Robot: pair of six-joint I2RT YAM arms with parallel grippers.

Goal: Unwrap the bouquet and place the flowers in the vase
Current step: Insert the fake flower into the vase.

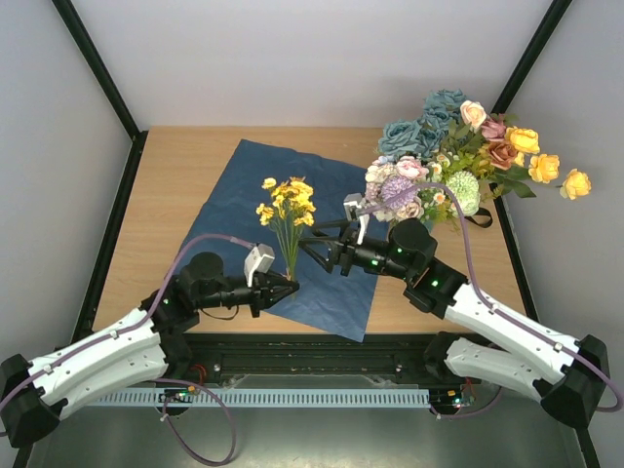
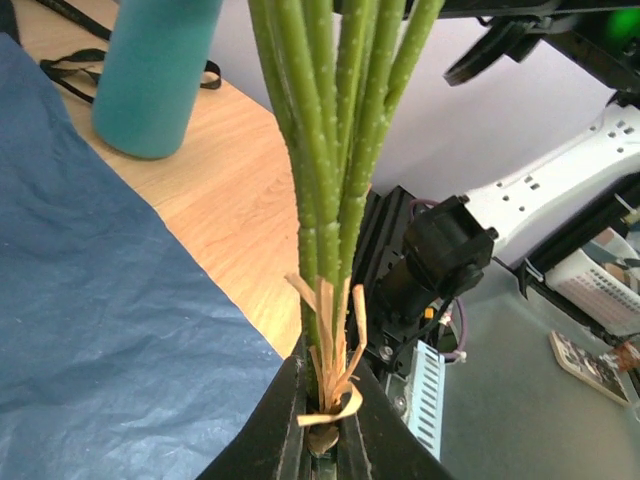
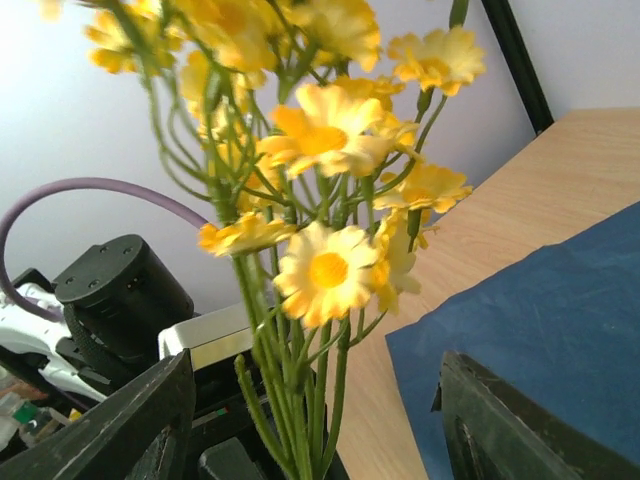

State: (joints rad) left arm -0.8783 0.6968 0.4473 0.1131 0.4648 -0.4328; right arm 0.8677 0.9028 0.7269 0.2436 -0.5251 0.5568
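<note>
My left gripper (image 1: pixel 286 289) (image 2: pixel 325 405) is shut on the base of a small bunch of yellow flowers (image 1: pixel 286 200) (image 3: pixel 325 270). It holds their raffia-tied green stems (image 2: pixel 335 150) upright over the near edge of the bouquet's blue paper (image 1: pixel 292 185), which lies spread flat. My right gripper (image 1: pixel 315 251) (image 3: pixel 320 440) is open, its fingertips just to the right of the stems without touching them. The teal vase (image 2: pixel 155 75) stands at the back right. A mass of blue, pink, orange and white flowers (image 1: pixel 458 161) fills it and hides it in the top view.
A black ribbon (image 1: pixel 483 216) (image 2: pixel 70 65) lies on the wooden table (image 1: pixel 180 185) by the vase. Black frame posts rise at the table's back corners, and grey walls close in the sides.
</note>
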